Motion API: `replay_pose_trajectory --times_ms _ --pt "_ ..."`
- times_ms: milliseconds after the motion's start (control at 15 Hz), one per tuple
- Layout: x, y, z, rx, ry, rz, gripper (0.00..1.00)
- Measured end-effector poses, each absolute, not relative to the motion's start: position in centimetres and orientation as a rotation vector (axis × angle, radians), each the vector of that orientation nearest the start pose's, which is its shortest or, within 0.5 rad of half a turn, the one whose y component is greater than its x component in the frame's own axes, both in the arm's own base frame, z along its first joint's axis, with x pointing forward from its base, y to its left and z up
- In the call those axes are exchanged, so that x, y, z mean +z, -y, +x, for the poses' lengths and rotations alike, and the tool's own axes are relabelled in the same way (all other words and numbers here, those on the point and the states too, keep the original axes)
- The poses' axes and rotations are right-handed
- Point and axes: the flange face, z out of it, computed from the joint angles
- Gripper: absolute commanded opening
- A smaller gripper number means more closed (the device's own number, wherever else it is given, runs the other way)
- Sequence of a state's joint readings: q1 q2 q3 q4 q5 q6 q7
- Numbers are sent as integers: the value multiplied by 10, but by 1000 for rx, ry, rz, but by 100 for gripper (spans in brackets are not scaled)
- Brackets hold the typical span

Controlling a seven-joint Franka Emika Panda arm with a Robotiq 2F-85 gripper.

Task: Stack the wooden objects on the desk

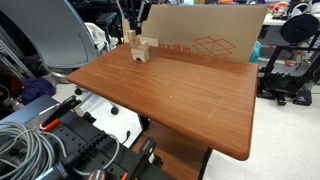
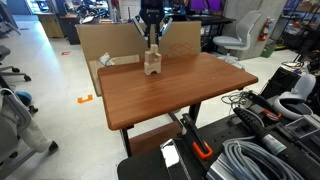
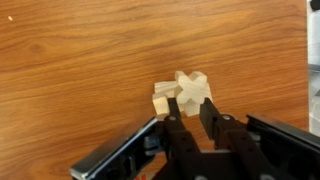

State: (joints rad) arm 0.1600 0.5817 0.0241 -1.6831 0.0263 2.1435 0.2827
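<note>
Several pale wooden blocks (image 1: 141, 49) stand clustered at the far edge of the reddish-brown desk (image 1: 180, 95), close to the cardboard box; they also show in the other exterior view (image 2: 152, 66) on the desk (image 2: 180, 90). My gripper (image 1: 128, 33) comes straight down over them (image 2: 151, 42). In the wrist view the fingers (image 3: 188, 104) are narrowed around the topmost pale block (image 3: 193, 86), which sits against a lower block (image 3: 162, 99). The grip looks shut on that top block, which is level with or resting on the cluster.
A large brown cardboard box (image 1: 205, 38) with red print stands right behind the blocks, also visible in an exterior view (image 2: 100, 42). Cables and equipment (image 1: 40, 145) lie beside the desk. An office chair (image 2: 232, 40) stands beyond it.
</note>
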Motion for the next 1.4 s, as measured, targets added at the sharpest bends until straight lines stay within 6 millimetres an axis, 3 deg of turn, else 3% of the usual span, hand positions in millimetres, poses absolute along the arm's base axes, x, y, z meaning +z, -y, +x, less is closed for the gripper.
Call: replay_pose_trajectory --times_ms 400,467,600,933,1200,1400 --pt "260 -132 659 116 -149 -3129 7" --pt "260 -132 659 112 -143 -3133 48" --pt "260 -132 659 110 -138 -3139 58" --pt "259 -131 659 109 -129 -3149 96" --pt "265 -131 660 95 -126 -3148 100" --pt "305 -123 656 11 -66 -3136 100"
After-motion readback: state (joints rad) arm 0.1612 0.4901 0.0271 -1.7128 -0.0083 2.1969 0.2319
